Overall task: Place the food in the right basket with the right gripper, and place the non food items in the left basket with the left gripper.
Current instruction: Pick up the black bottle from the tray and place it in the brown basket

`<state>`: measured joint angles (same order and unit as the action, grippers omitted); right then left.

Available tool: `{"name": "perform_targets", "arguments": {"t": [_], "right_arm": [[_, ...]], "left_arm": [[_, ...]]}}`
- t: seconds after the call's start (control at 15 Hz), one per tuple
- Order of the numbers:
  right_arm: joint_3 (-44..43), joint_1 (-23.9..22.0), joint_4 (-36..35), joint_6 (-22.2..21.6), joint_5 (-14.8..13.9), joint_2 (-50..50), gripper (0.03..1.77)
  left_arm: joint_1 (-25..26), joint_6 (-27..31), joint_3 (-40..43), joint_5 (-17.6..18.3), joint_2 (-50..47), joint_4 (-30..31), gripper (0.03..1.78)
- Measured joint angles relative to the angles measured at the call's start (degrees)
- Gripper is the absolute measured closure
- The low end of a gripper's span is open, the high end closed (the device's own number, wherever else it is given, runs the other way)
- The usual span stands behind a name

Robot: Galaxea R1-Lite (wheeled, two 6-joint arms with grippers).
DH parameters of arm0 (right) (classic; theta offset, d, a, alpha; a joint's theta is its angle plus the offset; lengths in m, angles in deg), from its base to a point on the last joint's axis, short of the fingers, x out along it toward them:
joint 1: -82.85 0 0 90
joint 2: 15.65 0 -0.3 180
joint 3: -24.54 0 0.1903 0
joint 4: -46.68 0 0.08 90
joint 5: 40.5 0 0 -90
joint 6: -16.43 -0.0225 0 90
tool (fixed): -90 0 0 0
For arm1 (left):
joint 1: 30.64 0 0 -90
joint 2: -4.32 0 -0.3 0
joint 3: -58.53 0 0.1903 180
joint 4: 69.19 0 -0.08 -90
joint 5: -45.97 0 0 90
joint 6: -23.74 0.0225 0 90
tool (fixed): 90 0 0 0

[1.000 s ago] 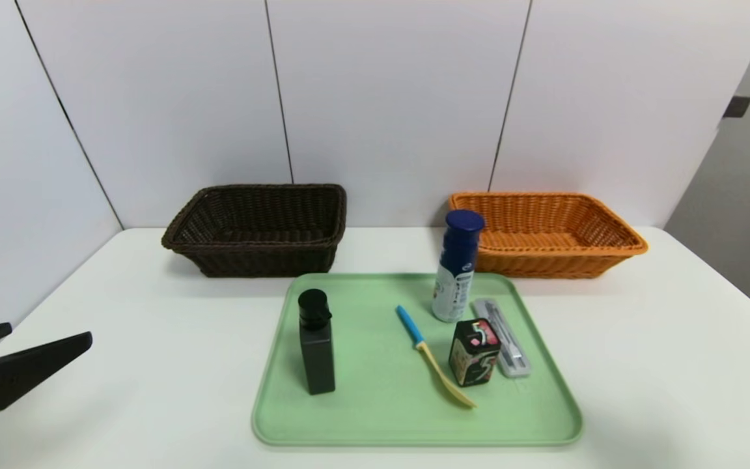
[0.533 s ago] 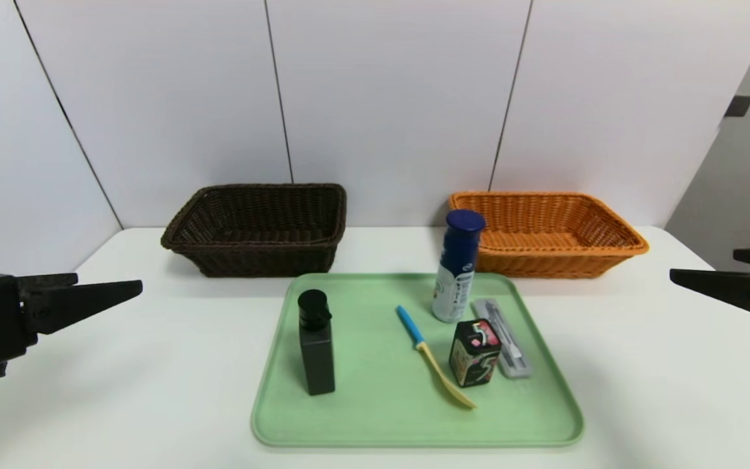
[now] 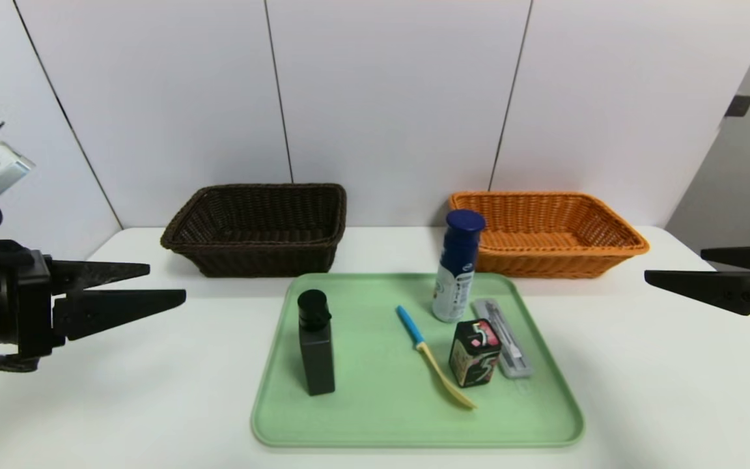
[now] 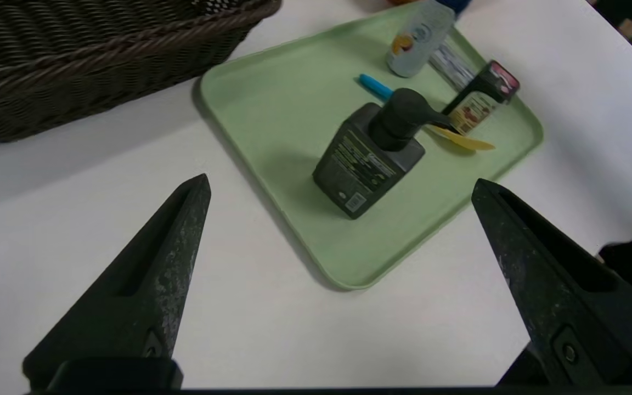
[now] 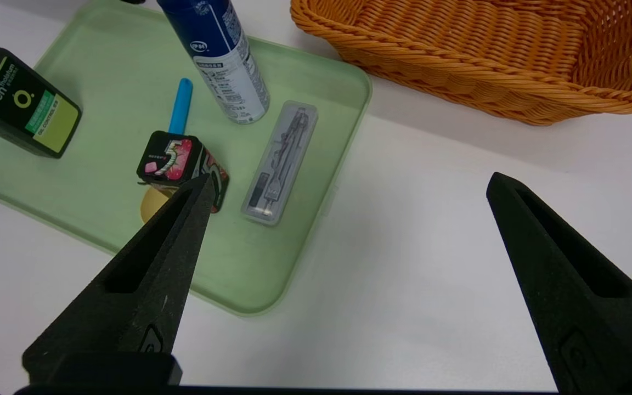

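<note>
A green tray (image 3: 349,417) lies on the white surface (image 3: 642,391), near its front edge; behind it, against the wall, stand two woven baskets, the brown basket (image 3: 254,228) to the left and the orange basket (image 3: 547,231) to the right, well apart from each other and with nothing visible in either.

All five items are on the tray. The black bottle (image 3: 316,345) stands upright on the tray's left part, alone; the white bottle (image 3: 457,266) with a dark blue top stands upright at the tray's back edge, just in front of the orange basket's near corner; the utensil (image 3: 432,355) lies flat near the middle, blue handle toward the back and yellow tip toward the front; the small box (image 3: 474,352) stands just right of the utensil, its top showing pink-red marks; the clear case (image 3: 502,337) lies flat just beside the box on its right, running along the tray's right rim.

The left hand (image 3: 165,285) hovers above the surface at the left, well apart from the tray, pointing toward it; its fingers (image 4: 151,280) are spread wide and hold nothing; in the left wrist view the black bottle sits between them, farther off. The right hand (image 3: 674,273) hovers at the right edge, also clear of the tray, pointing inward; its fingers (image 5: 146,291) are spread wide and empty.
</note>
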<state>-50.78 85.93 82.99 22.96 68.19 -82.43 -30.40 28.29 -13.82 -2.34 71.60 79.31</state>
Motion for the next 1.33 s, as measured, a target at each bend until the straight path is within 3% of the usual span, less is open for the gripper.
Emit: {"name": "perform_targets", "arguments": {"t": [0.33,0.93,1.13,1.33], "right_arm": [[0.1,-0.6,0.8,-0.3,-0.2,1.6,0.09],[0.4,0.3,3.3,-0.5,0.2,3.0,0.09],[-0.6,0.6,4.5,-0.5,0.2,2.9,0.09],[-0.9,0.5,4.4,-0.6,0.2,2.7,0.09]], "left_arm": [[0.0,14.8,4.4,14.0,3.1,0.0,0.12],[0.0,43.5,6.4,23.2,20.0,1.0,0.12],[-0.2,44.5,6.3,24.4,26.4,8.6,0.12],[-2.1,40.1,5.6,24.5,29.7,12.1,0.12]]}}
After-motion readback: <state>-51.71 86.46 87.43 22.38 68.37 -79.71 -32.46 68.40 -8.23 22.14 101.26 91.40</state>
